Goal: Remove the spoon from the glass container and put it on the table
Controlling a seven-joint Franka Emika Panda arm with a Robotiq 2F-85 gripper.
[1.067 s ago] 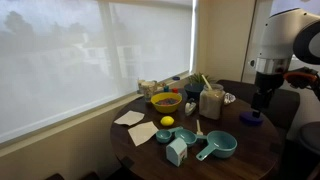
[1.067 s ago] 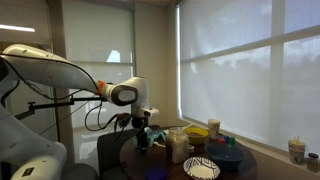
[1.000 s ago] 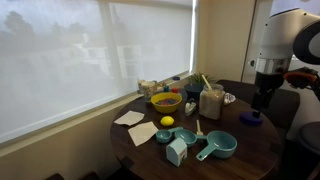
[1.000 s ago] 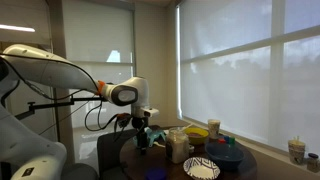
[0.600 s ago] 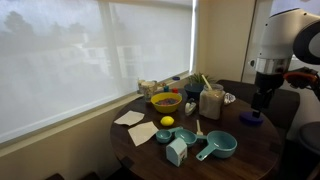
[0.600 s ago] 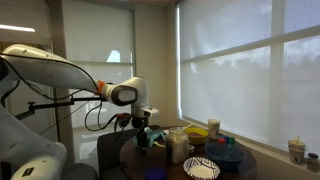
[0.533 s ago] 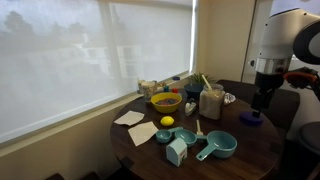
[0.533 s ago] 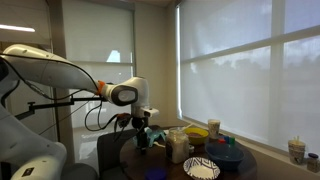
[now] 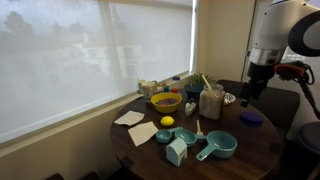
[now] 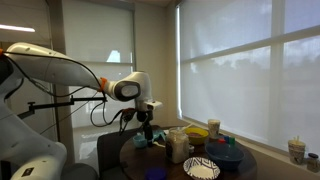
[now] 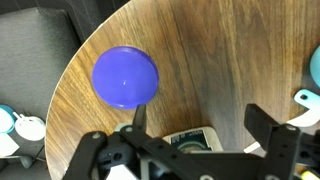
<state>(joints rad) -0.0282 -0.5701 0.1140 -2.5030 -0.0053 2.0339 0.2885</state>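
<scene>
Table (image 9: 255, 152) is the round dark wood one, packed with kitchen stuff in both exterior views. The Panda arm (image 9: 283, 30) comes in at the 3 o'clock side, and compared with half a second back it's lifted a little and slid toward the jar. The gripper (image 9: 247, 98) hangs in the air at about 3 o'clock of the glass container (image 9: 211, 102), near it but not touching. In the wrist view the gripper (image 11: 200, 125) has its fingers (image 11: 138, 116) spread wide with nothing between them, just bare tabletop (image 11: 230, 50) below. The purple disc (image 11: 126, 76) lies flat at roughly 10 o'clock from the fingers. The spoon (image 9: 205, 81) is in the jar, its handle poking out the top and leaning toward 11 o'clock. The teal carton (image 9: 177, 151) is at 7 o'clock of the jar, any print way too small to read.
</scene>
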